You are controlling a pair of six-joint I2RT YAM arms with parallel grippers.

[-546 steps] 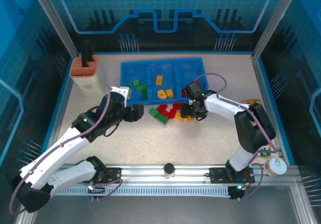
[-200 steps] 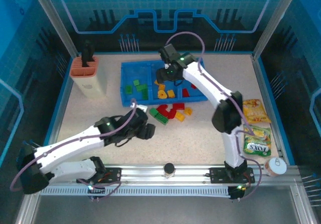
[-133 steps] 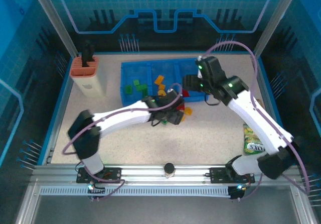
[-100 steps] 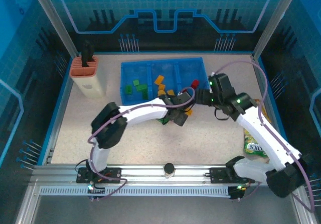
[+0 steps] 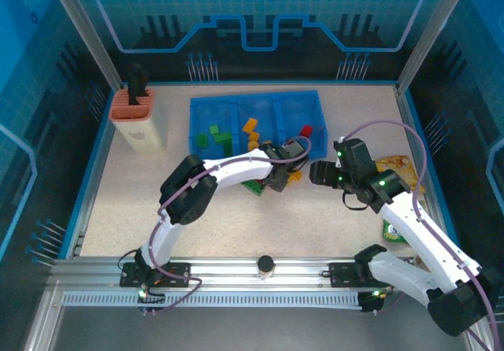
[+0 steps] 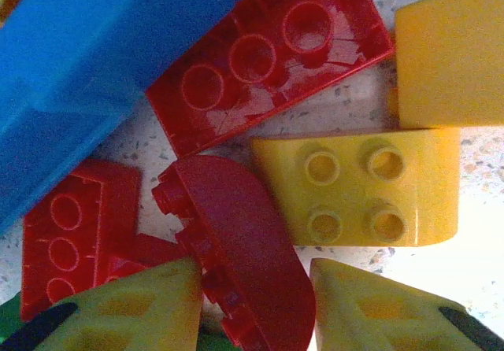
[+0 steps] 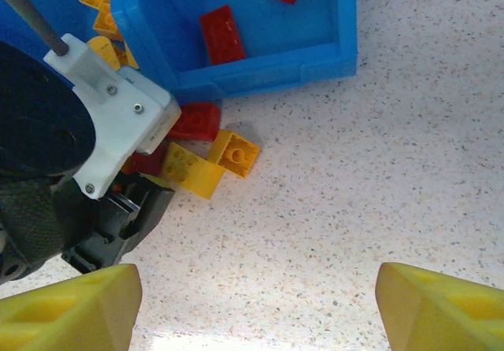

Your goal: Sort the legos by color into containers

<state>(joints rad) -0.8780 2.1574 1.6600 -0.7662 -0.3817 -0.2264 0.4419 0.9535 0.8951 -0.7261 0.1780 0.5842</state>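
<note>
Robot lab test cell, not a home. Aluminium frame (image 5: pixel 87 32) holds see-through blue panels (image 5: pixel 260 20); the far one has gear and circuit graphics printed on it. Speckled table (image 5: pixel 236 225) with blue edging. Two white arms, left (image 5: pixel 228 170) and right (image 5: pixel 417 225), bolted to slotted rail (image 5: pixel 236 286) at near edge, cables exposed. Staged props: tray (image 5: pixel 291 111), bricks (image 5: pixel 250 124).

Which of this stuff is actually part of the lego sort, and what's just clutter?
Part of the job:
- loose legos in front of the tray
- legos already in the compartments
- blue three-compartment tray

Just lying about:
- orange-and-cream holder with black tools
- snack packets at the right
- black knob on the front rail
</note>
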